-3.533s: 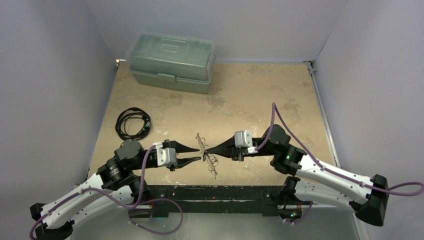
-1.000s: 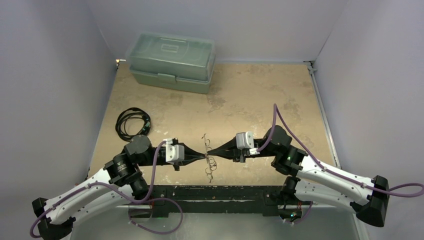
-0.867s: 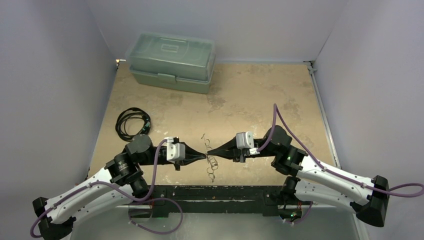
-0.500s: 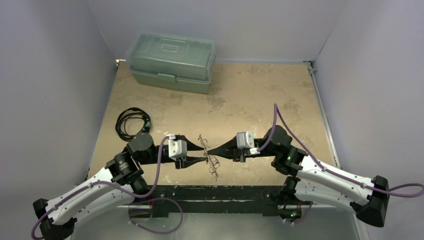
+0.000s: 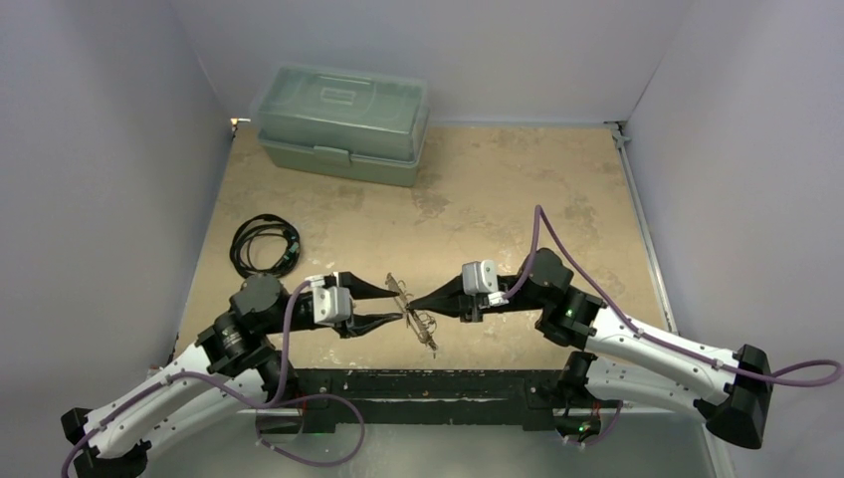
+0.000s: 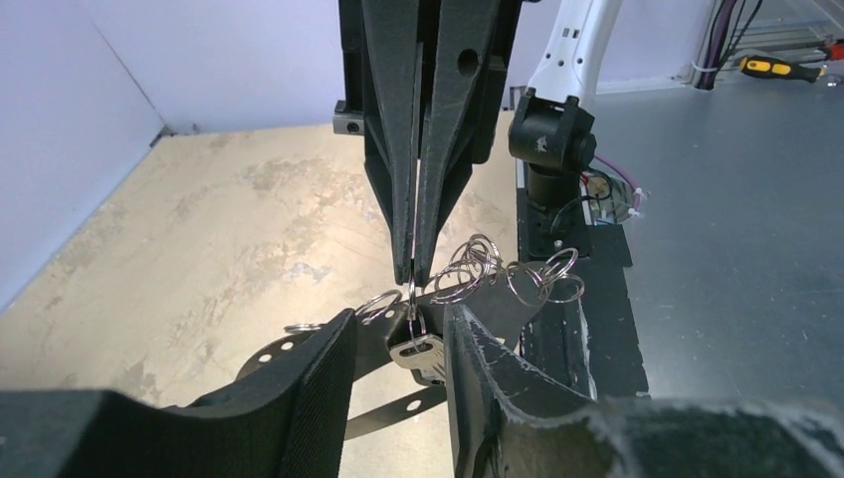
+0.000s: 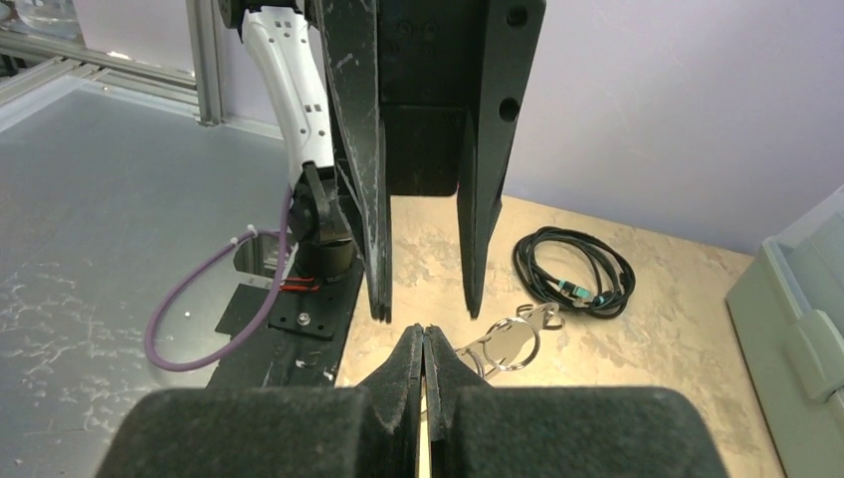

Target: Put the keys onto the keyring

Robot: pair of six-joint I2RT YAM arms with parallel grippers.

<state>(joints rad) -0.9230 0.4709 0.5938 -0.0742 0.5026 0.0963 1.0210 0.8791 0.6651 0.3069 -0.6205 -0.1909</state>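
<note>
Left gripper (image 5: 398,301) has backed off a bit since half a second ago and its jaws are now partly open, gripping nothing. Between its fingers (image 6: 309,398) hangs a small silvery key (image 6: 418,351); can't tell if it touches either one. Right gripper (image 5: 411,303) comes in from the opposite side, clamped on the keyring (image 5: 424,327) right at the left one's tips. The loose rings (image 6: 498,274) dangle just beside. The black cable (image 5: 264,246) lies well off behind the left gripper.

The right hand (image 6: 413,277) pinches the keyring (image 6: 476,262); a key (image 6: 418,351) hangs inside the partly open left hand (image 6: 398,319).
</note>
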